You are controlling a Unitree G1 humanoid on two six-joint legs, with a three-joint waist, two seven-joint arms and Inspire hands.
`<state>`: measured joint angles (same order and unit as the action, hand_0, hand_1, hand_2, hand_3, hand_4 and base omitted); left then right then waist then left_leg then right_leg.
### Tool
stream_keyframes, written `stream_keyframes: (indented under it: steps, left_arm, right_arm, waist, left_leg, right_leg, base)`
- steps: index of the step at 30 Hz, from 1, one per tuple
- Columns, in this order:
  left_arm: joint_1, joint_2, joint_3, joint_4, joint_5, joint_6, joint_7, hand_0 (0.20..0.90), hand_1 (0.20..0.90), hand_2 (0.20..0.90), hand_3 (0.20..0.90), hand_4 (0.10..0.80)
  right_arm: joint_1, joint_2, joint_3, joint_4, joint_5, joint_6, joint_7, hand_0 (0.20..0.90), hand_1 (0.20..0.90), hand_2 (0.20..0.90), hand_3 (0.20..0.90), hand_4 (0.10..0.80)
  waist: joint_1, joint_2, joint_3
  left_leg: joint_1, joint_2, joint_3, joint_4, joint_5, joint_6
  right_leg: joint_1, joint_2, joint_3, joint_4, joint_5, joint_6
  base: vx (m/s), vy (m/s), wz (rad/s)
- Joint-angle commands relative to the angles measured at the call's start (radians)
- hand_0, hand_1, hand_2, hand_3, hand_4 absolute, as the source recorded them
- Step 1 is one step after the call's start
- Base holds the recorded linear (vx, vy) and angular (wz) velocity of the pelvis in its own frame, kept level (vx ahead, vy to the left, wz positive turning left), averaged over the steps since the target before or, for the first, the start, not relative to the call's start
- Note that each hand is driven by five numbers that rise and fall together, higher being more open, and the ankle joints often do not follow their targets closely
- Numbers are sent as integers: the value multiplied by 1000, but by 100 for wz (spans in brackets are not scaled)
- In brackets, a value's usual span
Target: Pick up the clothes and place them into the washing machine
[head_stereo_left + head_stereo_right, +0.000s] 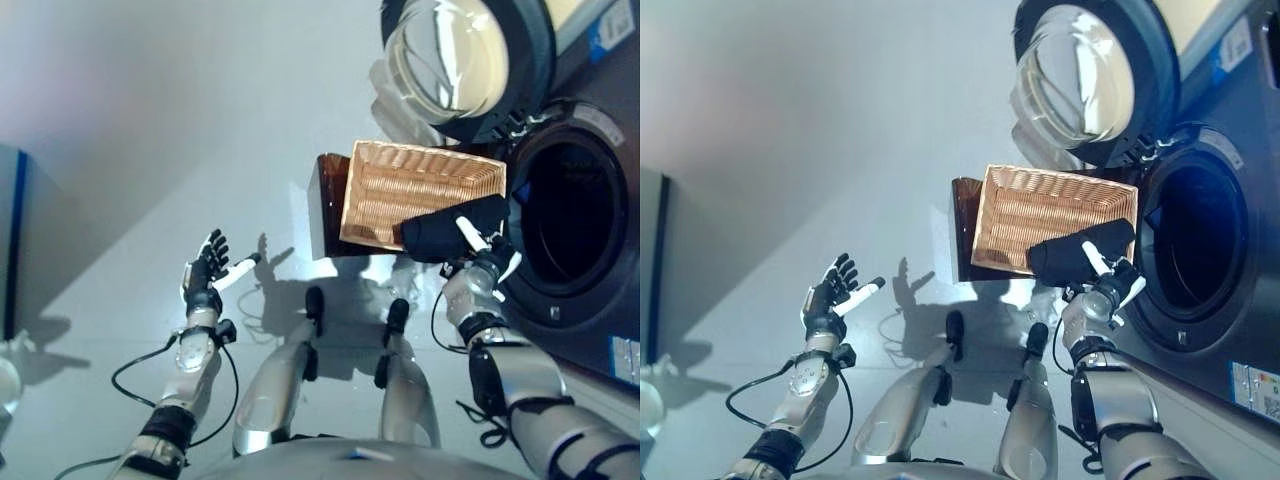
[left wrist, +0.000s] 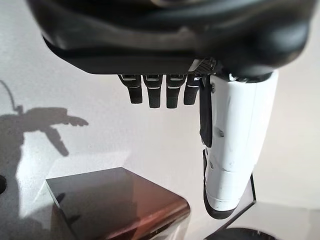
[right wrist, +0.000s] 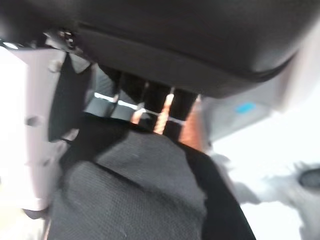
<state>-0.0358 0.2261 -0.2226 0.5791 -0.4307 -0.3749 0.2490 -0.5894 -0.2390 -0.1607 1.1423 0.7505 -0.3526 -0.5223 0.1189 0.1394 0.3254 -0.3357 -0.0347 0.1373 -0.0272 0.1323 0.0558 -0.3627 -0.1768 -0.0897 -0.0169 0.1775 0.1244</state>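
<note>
A black garment hangs at the near edge of the wicker basket, right by the washing machine's round opening. My right hand is shut on this cloth, thumb and fingers pinching it; the right wrist view shows the dark fabric bunched under the fingers. The machine's glass door is swung open above the basket. My left hand is held up well to the left over the floor, open and holding nothing, its fingers straight.
The basket rests on a dark brown stand, also seen in the left wrist view as a brown block. The washing machine's dark front fills the right side. A dark blue-edged cabinet stands at the far left.
</note>
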Motion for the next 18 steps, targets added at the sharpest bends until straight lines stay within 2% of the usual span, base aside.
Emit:
stream_keyframes:
  steps: [1,5,8,10,14,17,18]
  left_arm:
    - [3,-11,-43,2,-28,-65,-10,900,900,900,900,800]
    - [6,-21,-69,6,-38,-65,-25,900,900,900,900,800]
    - [5,-37,-116,20,-48,-62,-44,900,900,900,900,800]
    - [7,-39,-121,24,-48,-61,-45,900,900,900,900,800]
    - [18,-48,-143,41,-51,-57,-57,900,900,900,900,800]
    - [22,-52,-154,55,-56,-55,-62,900,900,900,900,800]
    - [31,-46,-149,49,-58,-58,-65,900,900,900,900,800]
  right_arm:
    - [-25,-2,-40,-84,155,-187,54,200,200,200,200,300]
    - [-37,15,-76,-57,252,-215,95,200,200,200,200,300]
    - [-63,45,-142,-58,426,-277,151,200,200,200,200,300]
    - [-69,48,-147,-53,443,-284,157,200,200,200,200,300]
    - [-93,47,-183,-44,499,-310,167,200,200,200,200,300]
    - [-119,21,-187,-33,482,-319,142,200,200,200,200,300]
    - [-146,-21,-194,-44,455,-316,124,200,200,200,200,300]
  waist:
    - [1,30,-62]
    - [3,55,-72]
    - [-2,107,-87]
    - [-2,115,-89]
    - [-4,155,-93]
    - [-3,178,-96]
    - [-2,188,-99]
  left_leg:
    - [-49,19,-26,67,-48,-94]
    - [-49,16,-21,62,-44,-93]
    - [-43,6,-22,52,-52,-93]
    - [-47,6,-21,52,-44,-92]
    - [-44,-3,-24,55,-49,-91]
    - [-39,-6,-27,58,-54,-91]
    - [-31,-10,-30,60,-67,-91]
  right_leg:
    - [27,-18,18,32,-82,15]
    - [22,-20,27,28,-77,16]
    - [21,-27,34,31,-91,15]
    - [16,-27,36,32,-85,13]
    - [15,-32,40,46,-98,10]
    - [15,-36,43,61,-111,8]
    - [20,-40,43,75,-128,10]
  base:
    - [21,49,-20]
    - [13,38,-17]
    - [21,31,-14]
    - [0,0,0]
    - [23,23,-1]
    - [53,13,1]
    - [52,0,1]
